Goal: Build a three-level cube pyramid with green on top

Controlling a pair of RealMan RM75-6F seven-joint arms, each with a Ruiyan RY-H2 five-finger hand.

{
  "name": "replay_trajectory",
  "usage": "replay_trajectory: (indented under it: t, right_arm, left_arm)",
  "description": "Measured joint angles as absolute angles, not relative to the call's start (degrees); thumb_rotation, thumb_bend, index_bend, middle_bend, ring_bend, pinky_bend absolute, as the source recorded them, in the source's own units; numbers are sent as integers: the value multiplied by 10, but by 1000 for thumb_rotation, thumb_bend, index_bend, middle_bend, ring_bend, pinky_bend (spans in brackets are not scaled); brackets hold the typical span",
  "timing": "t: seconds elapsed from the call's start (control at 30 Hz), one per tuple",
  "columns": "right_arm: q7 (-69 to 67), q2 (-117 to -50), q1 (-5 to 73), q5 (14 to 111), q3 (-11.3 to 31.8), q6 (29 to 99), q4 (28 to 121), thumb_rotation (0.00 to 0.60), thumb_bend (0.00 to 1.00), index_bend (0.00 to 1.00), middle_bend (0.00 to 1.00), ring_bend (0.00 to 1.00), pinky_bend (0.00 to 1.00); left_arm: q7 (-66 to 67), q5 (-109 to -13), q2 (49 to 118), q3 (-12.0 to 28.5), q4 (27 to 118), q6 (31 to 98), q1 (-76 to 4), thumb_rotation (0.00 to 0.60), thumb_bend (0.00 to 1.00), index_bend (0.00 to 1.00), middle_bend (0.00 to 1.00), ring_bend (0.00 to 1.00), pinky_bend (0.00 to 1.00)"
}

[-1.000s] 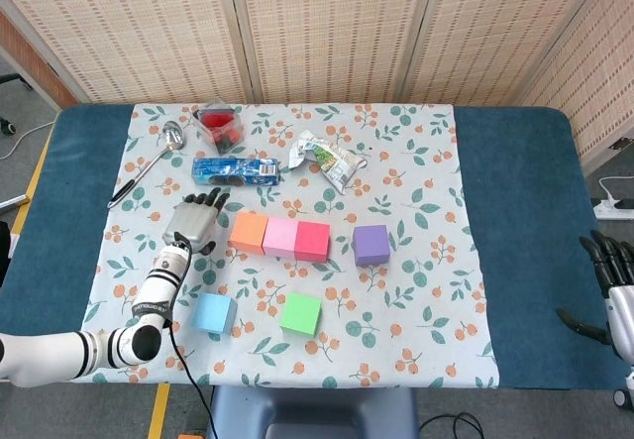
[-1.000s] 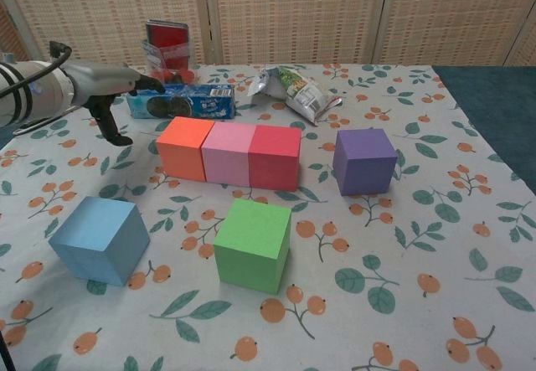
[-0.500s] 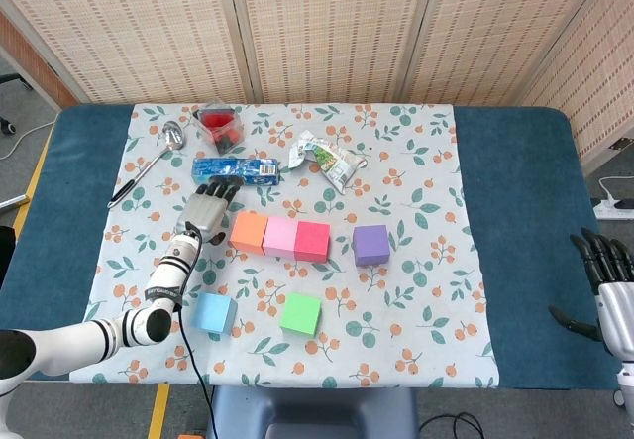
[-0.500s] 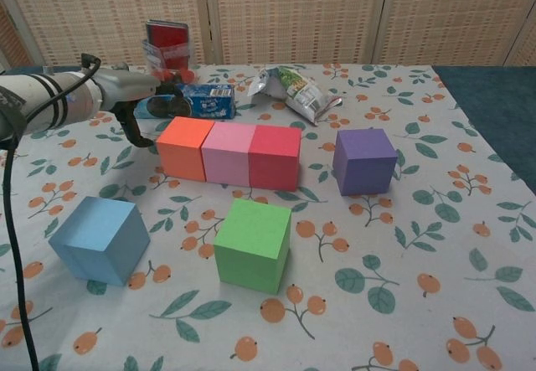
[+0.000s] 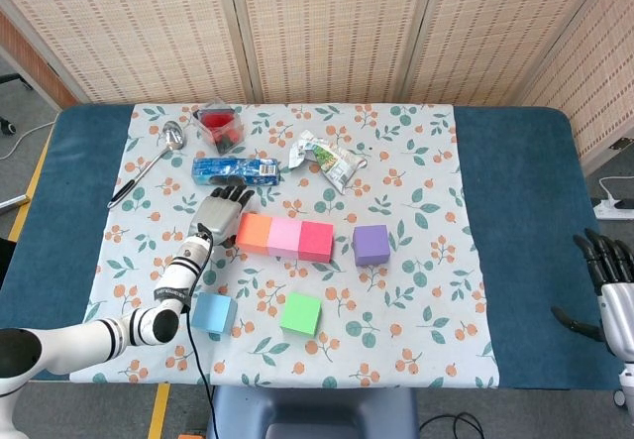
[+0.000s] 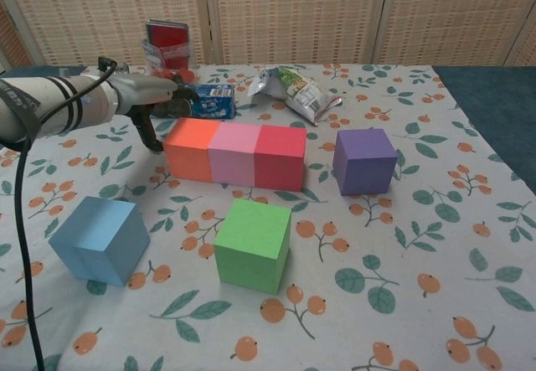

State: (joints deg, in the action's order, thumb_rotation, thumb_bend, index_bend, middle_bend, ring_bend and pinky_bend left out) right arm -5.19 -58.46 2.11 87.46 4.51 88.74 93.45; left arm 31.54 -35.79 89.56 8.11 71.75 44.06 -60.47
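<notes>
Your left hand (image 5: 220,211), fingers spread and holding nothing, sits at the orange cube (image 5: 254,232), the left end of the base row.

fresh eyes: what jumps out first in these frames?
The row of orange cube, pink cube and red cube mid-cloth, with the left hand at its orange end. Next, the purple cube alone to the right, and the green cube and blue cube nearer the front.
</notes>
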Motion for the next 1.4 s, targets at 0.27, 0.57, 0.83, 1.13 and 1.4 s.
replay_trajectory:
  t: [0.27, 0.57, 0.83, 1.13, 1.4]
  right_arm:
    - [-52, -585, 21, 872, 45, 887, 934, 600, 0, 0, 0, 0, 0]
    - [-54, -585, 20, 874, 45, 887, 933, 600, 0, 0, 0, 0, 0]
    - [-63, -580, 24, 877, 45, 882, 929, 600, 0, 0, 0, 0, 0]
    - [-77, -568, 39, 878, 54, 871, 926, 600, 0, 0, 0, 0, 3]
    - [-77, -569, 53, 878, 59, 858, 927, 600, 0, 0, 0, 0, 4]
  left_arm:
    - [316, -355, 891, 83, 735, 439, -609, 600, 324, 0, 0, 36, 114]
    - [320, -332, 881, 80, 744, 443, -608, 600, 326, 0, 0, 29, 113]
    - [311, -332, 845, 76, 789, 474, -588, 600, 321, 0, 0, 26, 101]
    - [257, -466, 754, 55, 902, 535, -523, 600, 320, 124, 126, 136, 110]
    - [183, -657, 680, 13, 988, 572, -465, 600, 317, 191, 190, 176, 108]
